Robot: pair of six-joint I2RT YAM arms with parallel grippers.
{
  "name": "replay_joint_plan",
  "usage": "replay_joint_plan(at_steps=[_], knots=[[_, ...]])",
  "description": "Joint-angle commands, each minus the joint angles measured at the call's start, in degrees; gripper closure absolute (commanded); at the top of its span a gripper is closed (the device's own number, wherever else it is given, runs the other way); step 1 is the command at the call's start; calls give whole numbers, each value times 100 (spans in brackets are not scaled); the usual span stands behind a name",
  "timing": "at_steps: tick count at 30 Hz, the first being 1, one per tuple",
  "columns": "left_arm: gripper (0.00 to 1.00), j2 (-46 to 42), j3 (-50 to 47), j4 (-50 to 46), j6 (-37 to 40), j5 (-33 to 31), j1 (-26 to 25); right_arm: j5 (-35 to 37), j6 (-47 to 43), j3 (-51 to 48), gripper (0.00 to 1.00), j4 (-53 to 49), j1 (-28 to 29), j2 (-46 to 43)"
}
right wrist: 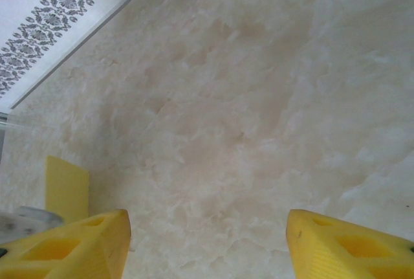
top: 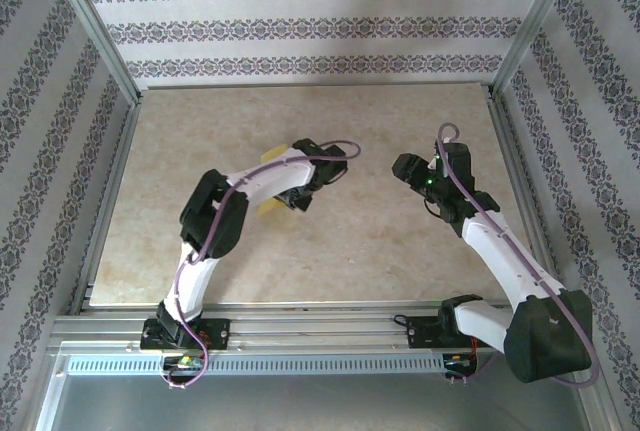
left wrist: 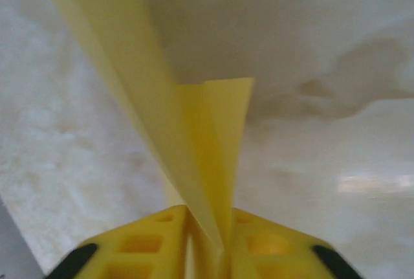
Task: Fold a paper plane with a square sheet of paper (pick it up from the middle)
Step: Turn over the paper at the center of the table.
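A: L side first. What've we got?

B: We see the left gripper (left wrist: 208, 219) w/ its yellow fingers (left wrist: 149, 243) nearly together, clamped on the square sheet of paper (left wrist: 200, 130). The sheet's folded. A crease sits btwn the fingers, and the layers rise straight out of that gripper, one long flap running off up and to the left.

A: And from the top cam?

B: There we only catch yellow bits of the sheet (top: 270, 158) poking out either side of the left arm, just behind the left gripper. The marble table (top: 400, 271) is below it. We can't tell whether any edge of the paper touches the tabletop.

A: R side?

B: The right gripper (right wrist: 207, 222) has its fingers wide apart, w/ nothing btwn them but bare marble. From above we put it well apart from the left gripper, off to that gripper's right at approx. the same depth, the right one facing the left one, which points away from it.

A: Does the R wrist cam see any paper?

B: Yes, we see a small upright yellow flap (right wrist: 65, 185) at the frame's left, over by the left gripper and not touching the right one.
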Motion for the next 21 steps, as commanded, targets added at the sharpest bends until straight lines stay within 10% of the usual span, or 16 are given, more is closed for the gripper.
replay_joint_plan(at_steps=[1, 10, 21], knots=[[68, 89, 283, 141, -158, 609, -153, 120, 126, -134, 34, -104, -86, -108], [33, -1283, -560, 1647, -209, 3029, 346, -395, 217, -245, 33, 183, -194, 130], [30, -3817, -3343, 3204, -833, 3518, 2054, -982, 263, 617, 46, 824, 1646, 1843]])
